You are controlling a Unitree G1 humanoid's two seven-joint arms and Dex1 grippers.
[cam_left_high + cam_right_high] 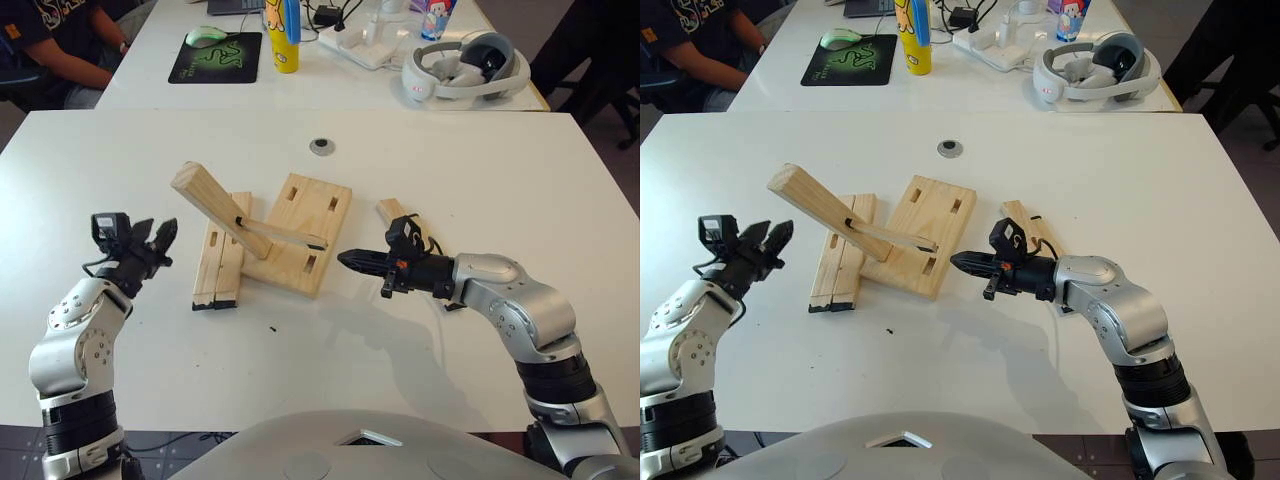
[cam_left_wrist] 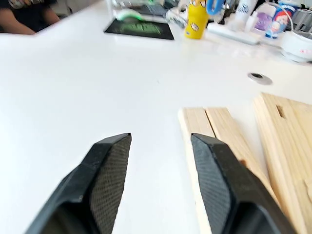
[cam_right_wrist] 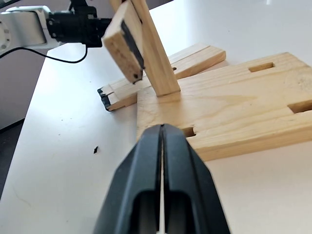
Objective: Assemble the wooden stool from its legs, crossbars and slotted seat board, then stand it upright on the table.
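Note:
The slotted seat board (image 1: 300, 232) lies flat mid-table. A wooden leg (image 1: 205, 198) leans up at a slant, joined to a crossbar (image 1: 283, 237) whose free end sticks out in the air above the board. Two more legs (image 1: 220, 265) lie side by side left of the board. Another wooden piece (image 1: 392, 212) lies behind my right arm. My left gripper (image 1: 160, 232) is open just left of the flat legs (image 2: 214, 131), with nothing between its fingers (image 2: 109, 180). My right gripper (image 1: 345, 260) is shut and empty, its tip (image 3: 161, 129) just off the board's near right edge (image 3: 234, 97).
A round cable grommet (image 1: 321, 147) sits in the table behind the board. On the far table are a mouse pad (image 1: 215, 57), a yellow bottle (image 1: 285, 35) and a headset (image 1: 465, 68). A small black speck (image 1: 272, 327) lies in front of the board.

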